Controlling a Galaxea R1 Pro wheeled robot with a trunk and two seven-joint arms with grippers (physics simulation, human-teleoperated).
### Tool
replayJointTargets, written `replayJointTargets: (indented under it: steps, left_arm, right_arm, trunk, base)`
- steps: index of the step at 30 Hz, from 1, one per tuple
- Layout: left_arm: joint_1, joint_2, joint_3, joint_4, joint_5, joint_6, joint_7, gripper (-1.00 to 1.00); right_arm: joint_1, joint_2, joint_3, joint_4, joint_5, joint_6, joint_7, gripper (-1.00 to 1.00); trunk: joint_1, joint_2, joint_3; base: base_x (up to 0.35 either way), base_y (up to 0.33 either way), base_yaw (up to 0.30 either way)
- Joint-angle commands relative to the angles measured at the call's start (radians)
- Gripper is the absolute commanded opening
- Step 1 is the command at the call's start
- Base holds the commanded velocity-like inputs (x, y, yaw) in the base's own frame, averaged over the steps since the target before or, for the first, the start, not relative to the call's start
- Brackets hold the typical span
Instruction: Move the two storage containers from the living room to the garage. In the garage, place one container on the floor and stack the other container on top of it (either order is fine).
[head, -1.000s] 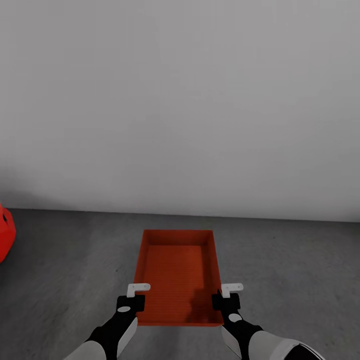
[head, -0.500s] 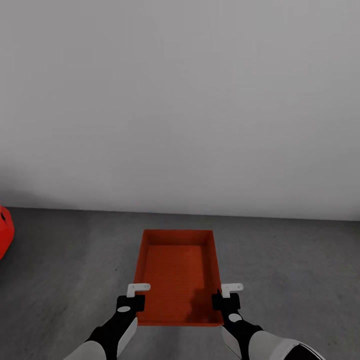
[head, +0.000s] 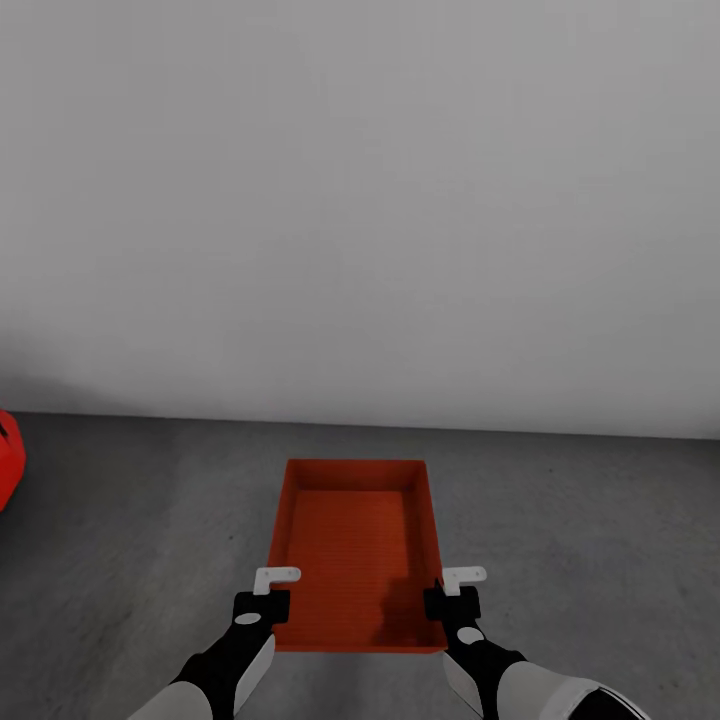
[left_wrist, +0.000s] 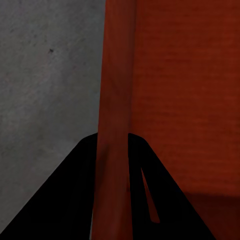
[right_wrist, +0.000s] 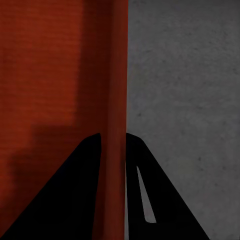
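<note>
An orange-red container (head: 355, 540) was held in front of the robot, over the dark grey floor (head: 580, 540) of the garage. It was an open rectangular bin with thin walls and a ribbed bottom, its long sides running away from the robot toward a plain white-grey wall (head: 360, 200).

The left gripper (head: 268, 590) sat at the near end of the container's left wall, and the right gripper (head: 452, 590) at the near end of the right wall. In the head view each black gripper body met the rim, with a small white bracket showing just above it.

In the left wrist view, the left gripper (left_wrist: 114, 165) had its two dark fingers (left_wrist: 70, 200) clenched on the container (left_wrist: 185, 90) wall, which ran as a thin orange strip straight between them. One finger lay outside the bin, over the floor (left_wrist: 45, 75); the other lay inside, over the ribbed bottom.

In the right wrist view, the right gripper (right_wrist: 114, 160) was likewise grasping the opposite wall of the container (right_wrist: 45, 65), the strip passing between its fingers (right_wrist: 65, 195). The inner finger was over the bin's bottom, where a soft shadow fell, and the outer one over the floor (right_wrist: 185, 75).

Well away from the left fingers, at the far left edge of the head view, a rounded red shape (head: 8, 462) stood on the floor; too little of it was visible to identify.
</note>
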Motion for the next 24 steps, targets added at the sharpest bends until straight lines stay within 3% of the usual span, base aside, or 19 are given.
replayJointTargets:
  steps: [1, 24]
  left_arm:
    - [-0.001, 0.001, 0.018, -0.013, 0.026, -0.004, 0.010, -1.00]
    - [-0.001, 0.001, 0.018, -0.013, 0.026, -0.004, 0.010, -1.00]
  right_arm:
    - [-0.001, 0.000, -0.091, 0.011, -0.036, -0.011, -0.007, -1.00]
    - [-0.001, 0.000, -0.091, 0.011, -0.035, -0.012, -0.007, -1.00]
  trunk:
    - [0.004, -0.008, -0.004]
    - [0.092, -0.169, -0.076]
  base:
    - [0.000, 0.000, 0.000]
    - [0.000, 0.000, 0.000]
